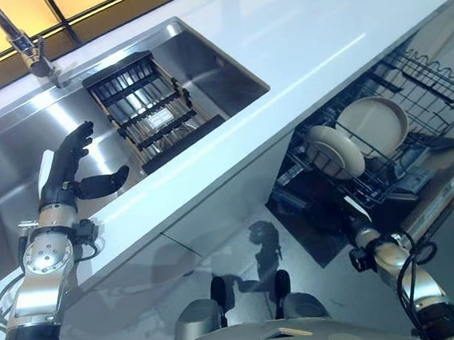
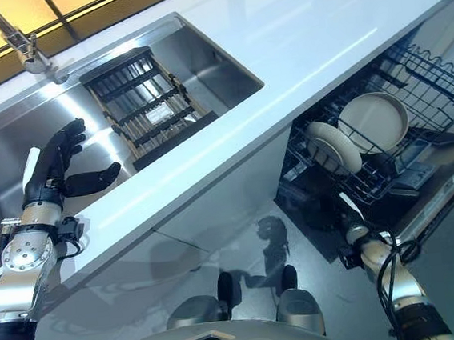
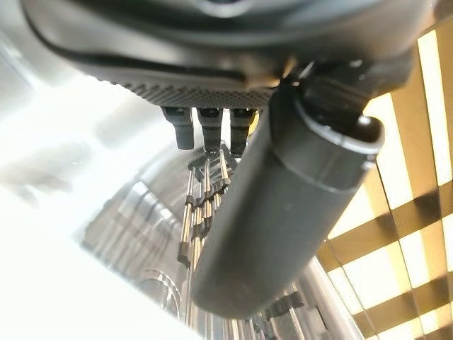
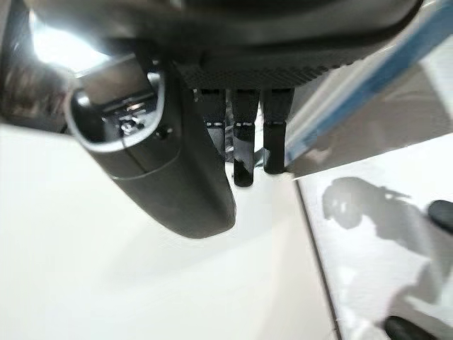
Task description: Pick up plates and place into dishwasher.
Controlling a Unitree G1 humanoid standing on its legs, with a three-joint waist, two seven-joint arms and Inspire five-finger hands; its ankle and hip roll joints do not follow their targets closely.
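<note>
Resting in the wire dishwasher rack [image 1: 423, 79], two round plates [image 1: 334, 150]; left hand [image 1: 70, 165] spread (empty) over steel sink [image 1: 16, 150]; right hand's grip unclear.

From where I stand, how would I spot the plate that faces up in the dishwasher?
Find the white counter, then look below its front edge to the open dishwasher's black wire rack. Two pale plates stand there side by side. The one you want, the far plate, shows its round hollow face, while the near plate beside it shows its back.
</note>
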